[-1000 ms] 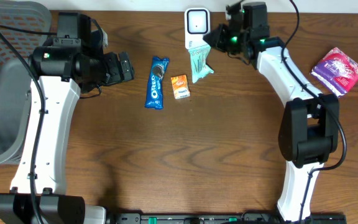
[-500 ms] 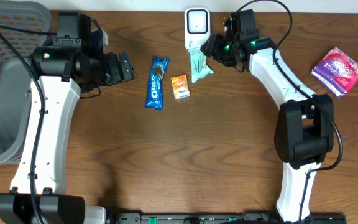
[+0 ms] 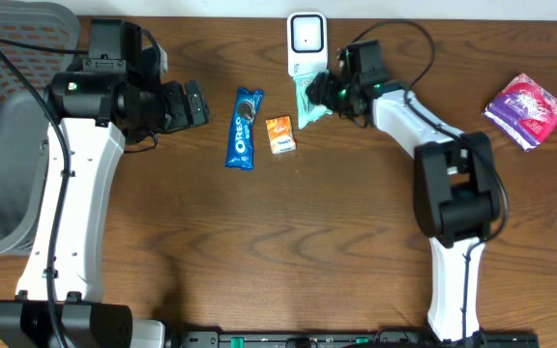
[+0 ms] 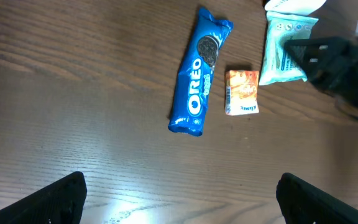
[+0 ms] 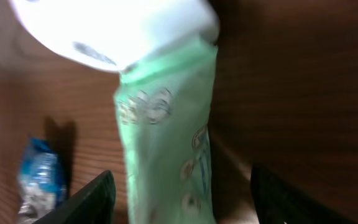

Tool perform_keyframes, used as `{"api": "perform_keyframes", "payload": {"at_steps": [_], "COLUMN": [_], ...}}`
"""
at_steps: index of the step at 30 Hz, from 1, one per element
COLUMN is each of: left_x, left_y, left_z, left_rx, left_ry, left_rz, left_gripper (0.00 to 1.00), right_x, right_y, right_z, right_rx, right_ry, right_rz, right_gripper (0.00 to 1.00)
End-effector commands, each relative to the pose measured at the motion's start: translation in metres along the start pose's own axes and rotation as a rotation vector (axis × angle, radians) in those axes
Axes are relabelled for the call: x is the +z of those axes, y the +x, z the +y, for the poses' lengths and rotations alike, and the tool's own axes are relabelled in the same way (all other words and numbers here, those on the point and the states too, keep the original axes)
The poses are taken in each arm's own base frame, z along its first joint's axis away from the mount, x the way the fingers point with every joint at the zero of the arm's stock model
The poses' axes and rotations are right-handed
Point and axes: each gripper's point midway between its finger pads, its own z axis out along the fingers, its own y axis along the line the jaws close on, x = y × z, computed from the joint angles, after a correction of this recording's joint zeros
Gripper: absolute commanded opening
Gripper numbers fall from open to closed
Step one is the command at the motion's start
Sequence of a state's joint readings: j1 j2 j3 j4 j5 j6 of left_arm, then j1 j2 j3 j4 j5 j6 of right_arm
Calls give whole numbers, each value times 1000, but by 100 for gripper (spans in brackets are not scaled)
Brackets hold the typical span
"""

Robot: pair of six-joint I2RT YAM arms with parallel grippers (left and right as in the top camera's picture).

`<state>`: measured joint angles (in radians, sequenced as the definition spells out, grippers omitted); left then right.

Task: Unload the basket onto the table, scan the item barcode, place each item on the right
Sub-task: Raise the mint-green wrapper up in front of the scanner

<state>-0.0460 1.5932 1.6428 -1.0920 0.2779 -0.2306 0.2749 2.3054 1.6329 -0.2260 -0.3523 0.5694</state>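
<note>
The white barcode scanner point(image 3: 306, 39) stands at the table's back edge; in the right wrist view the scanner point(image 5: 110, 28) is a bright blur at the top. A pale green packet point(image 3: 309, 100) lies just in front of it, its upper end under the scanner's base. My right gripper point(image 3: 329, 89) is at the packet's right side. Seen from the right wrist, the right gripper point(image 5: 188, 196) is open, its jaws astride the green packet point(image 5: 166, 137) with a gap on each side. My left gripper point(image 3: 193, 104) hovers open at the left, and the left wrist view shows the left gripper point(image 4: 180, 199) holding nothing.
A blue Oreo pack point(image 3: 245, 128) and a small orange packet point(image 3: 279, 133) lie left of the green packet. A purple pouch point(image 3: 526, 109) lies at the far right. A grey basket point(image 3: 8, 116) fills the left edge.
My right gripper has swung left and forward from beside the scanner down onto the green packet, and its jaws have opened. The left arm has not moved.
</note>
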Motion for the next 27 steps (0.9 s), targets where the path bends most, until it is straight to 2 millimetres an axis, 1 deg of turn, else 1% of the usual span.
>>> {"api": "perform_keyframes", "payload": {"at_steps": [1,2,3,6,7,10,13,16,20,22,23,24,27], "left_x": [1,1,1,1,1,1,1,1,1,1,1,1,1], "left_y": [0,0,0,0,0,0,0,0,0,0,0,0,0], "left_z": [3,3,3,3,3,3,3,3,3,3,3,3,3], "left_rx": [10,10,10,10,10,10,10,10,10,10,10,10,10], "left_ry": [-12,-12,-12,-11,-12,-12,-12,-12,-12,-12,-12,-12,-12], "left_rz": [1,1,1,1,1,1,1,1,1,1,1,1,1], "left_gripper": [98,98,98,98,98,98,98,98,98,98,98,98,98], "right_x": [22,25,26,26,24,19,4,-20,-57,-71,-78,-80,-80], "right_y": [30,33,34,34,32,27,19,5,-16,-26,-32,-36,-54], "right_z": [-10,-14,-16,-17,-14,-6,13,39,71,83,88,89,87], "right_rx": [0,3,5,6,4,1,-6,-28,-58,-79,-91,-95,-112], "right_ry": [-11,-5,2,7,-1,-19,-89,-166,-228,-251,-257,-252,-228], "right_rz": [89,95,97,98,94,92,94,71,9,-29,-57,-76,-160], "right_gripper": [64,61,51,6,1,1,1,1,1,1,1,1,1]}}
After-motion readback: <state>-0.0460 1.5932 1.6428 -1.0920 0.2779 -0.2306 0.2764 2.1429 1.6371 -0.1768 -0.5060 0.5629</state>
